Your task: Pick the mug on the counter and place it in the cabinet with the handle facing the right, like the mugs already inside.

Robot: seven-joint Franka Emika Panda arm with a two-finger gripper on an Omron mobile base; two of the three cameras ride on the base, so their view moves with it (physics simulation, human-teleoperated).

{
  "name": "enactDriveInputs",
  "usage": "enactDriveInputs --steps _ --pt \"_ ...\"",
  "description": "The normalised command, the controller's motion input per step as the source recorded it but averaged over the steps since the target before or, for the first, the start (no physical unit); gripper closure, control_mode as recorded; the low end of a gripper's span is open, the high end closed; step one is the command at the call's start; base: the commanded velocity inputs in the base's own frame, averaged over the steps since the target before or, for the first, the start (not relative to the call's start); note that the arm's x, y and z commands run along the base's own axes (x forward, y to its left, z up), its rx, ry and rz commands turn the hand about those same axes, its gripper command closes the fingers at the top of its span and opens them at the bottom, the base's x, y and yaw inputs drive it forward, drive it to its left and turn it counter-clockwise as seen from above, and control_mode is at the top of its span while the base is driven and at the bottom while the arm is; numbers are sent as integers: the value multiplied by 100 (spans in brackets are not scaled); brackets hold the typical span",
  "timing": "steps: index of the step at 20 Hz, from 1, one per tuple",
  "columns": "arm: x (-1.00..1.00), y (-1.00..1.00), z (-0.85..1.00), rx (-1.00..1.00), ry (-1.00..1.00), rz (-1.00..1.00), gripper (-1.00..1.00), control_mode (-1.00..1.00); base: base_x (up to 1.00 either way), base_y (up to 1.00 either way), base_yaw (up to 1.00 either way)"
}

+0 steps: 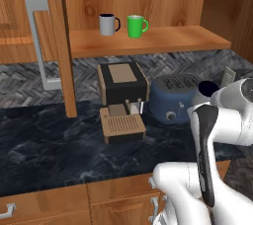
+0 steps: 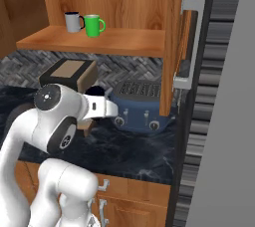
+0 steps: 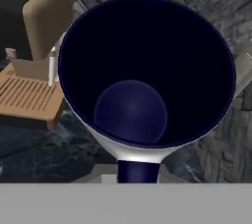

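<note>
While the mug (image 3: 147, 85) sits right under the hand camera, mouth open toward the lens and navy handle at the bottom edge, the finger tips are hidden, so I cannot tell whether the gripper grips it. From the base cameras its dark rim shows by the wrist, above the counter (image 1: 59, 150) near the toaster (image 1: 175, 98). If the hold is loose or off-centre, the mug could twist, reaching the cabinet (image 1: 148, 39) with its handle facing wrong.

The arm (image 1: 232, 115) is glossy white — rounded segments, dark joint bands, a grey round cap with dots.
</note>
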Motion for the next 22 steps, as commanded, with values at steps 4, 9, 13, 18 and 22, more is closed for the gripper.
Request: enactDriveInputs --steps 4,9,13,18,22 --pt "-50 21 61 -6 -13 0 100 -100 0 0 0" --pt "-42 17 57 -5 -13 0 100 -100 0 0 0" --pt "-17 8 52 -1 -12 0 100 -100 0 0 0" --pt "0 0 39 0 -5 0 100 -100 0 0 0" --pt "16 0 29 0 0 0 100 -100 0 0 0"
